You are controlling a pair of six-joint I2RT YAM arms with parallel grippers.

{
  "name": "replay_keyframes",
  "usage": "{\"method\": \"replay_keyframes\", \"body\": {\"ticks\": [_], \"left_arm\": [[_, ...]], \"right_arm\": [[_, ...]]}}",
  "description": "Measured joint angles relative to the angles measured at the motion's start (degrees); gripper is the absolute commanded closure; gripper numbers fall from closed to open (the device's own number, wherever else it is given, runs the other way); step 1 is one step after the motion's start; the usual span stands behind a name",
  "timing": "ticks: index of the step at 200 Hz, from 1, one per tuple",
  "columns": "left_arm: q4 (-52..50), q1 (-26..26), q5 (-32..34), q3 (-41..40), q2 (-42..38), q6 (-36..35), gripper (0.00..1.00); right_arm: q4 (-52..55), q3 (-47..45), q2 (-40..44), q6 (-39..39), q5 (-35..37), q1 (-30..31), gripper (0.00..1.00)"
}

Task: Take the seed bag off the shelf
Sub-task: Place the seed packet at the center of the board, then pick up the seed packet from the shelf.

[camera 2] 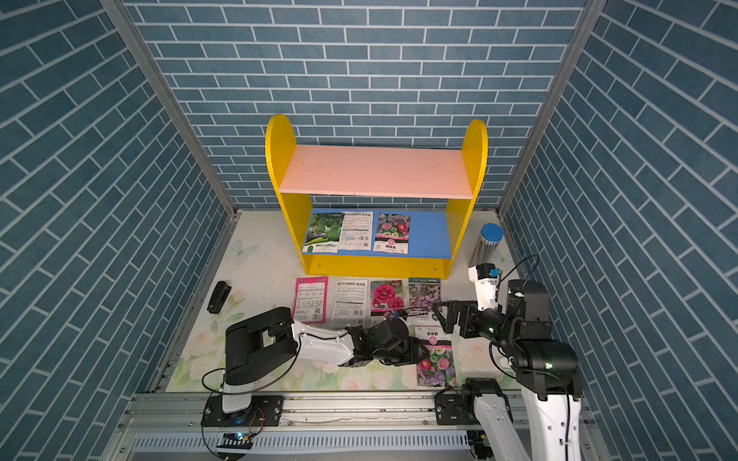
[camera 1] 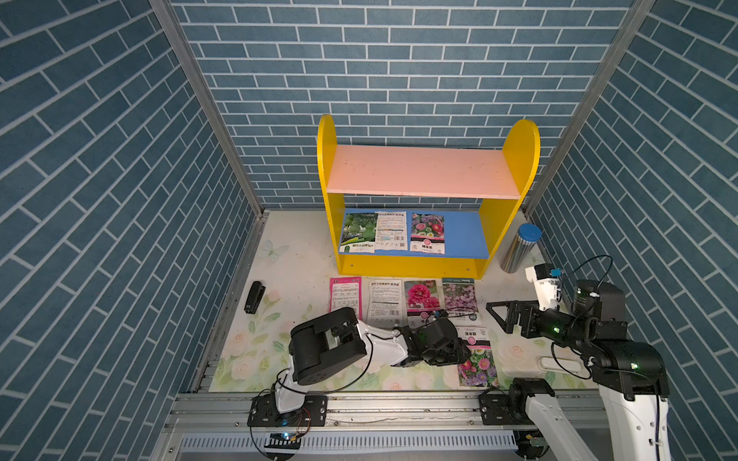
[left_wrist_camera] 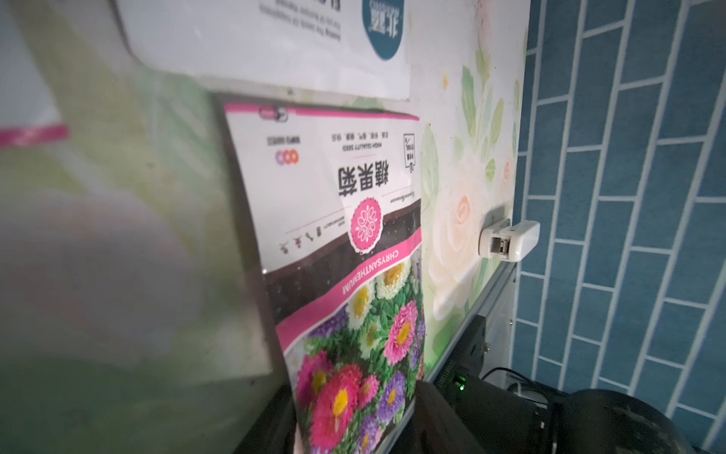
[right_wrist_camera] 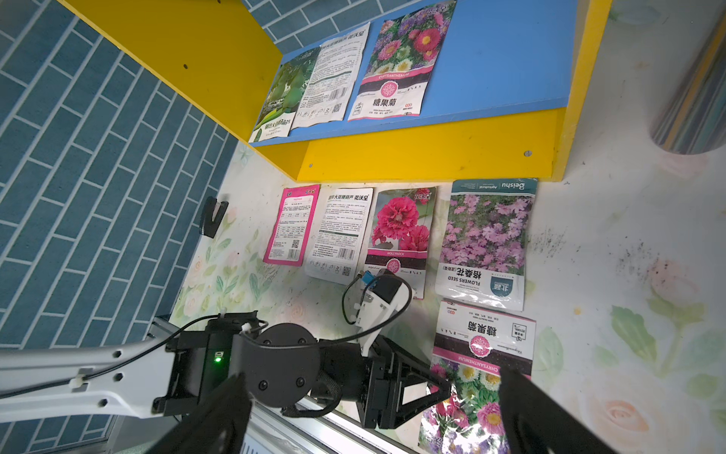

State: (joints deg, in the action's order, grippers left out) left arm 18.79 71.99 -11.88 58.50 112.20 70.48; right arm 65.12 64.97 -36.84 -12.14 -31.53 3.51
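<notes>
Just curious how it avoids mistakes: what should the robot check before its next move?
1. Right gripper open: ok.
2. Left gripper clear of front table bag: cannot tell.
3. Front table bag lying flat: cannot tell.
4. Shelf emptied: not ok, three bags on blue board.
5. Flower bag there uncovered: ok.
6. Can apart from shelf: ok.

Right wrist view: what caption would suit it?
Left arm's fingers at the edge of a chrysanthemum seed bag on the table, three more bags on the shelf.
</notes>
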Motion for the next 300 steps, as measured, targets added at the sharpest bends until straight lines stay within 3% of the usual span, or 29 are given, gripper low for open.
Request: {"method": "replay_keyframes", "body": {"ticks": [60,105,166,238,300], "left_arm": [[-8.90,0.00,4.76,-2.16,-9.44,-5.31,0.15],[-13.68,-0.07,9.33,-3.04,-20.33,-12.90,0.00],[-20.74,-3.23,17.86,-7.54,-38.73,-24.90,0.00],[-28.63,-9.46,22.93,-7.54,-54.93,-40.13,0.00],[-34.84,-15.08,24.33,-7.30,-60.50,-46.71,0.00]], "right_arm": [[-3.43,-2.12,0.70,-0.09,-2.05,0.04,0.00],[-13.79,-9.11,1.75,-3.34,-6.95,0.11,0.00],[-28.74,-15.80,-0.50,-7.26,-8.11,2.32,0.00],[-44.50,-17.25,-12.63,-8.00,7.76,16.85,0.00],[-54.75,-14.43,-27.08,-5.86,25.31,23.98,0.02]]}}
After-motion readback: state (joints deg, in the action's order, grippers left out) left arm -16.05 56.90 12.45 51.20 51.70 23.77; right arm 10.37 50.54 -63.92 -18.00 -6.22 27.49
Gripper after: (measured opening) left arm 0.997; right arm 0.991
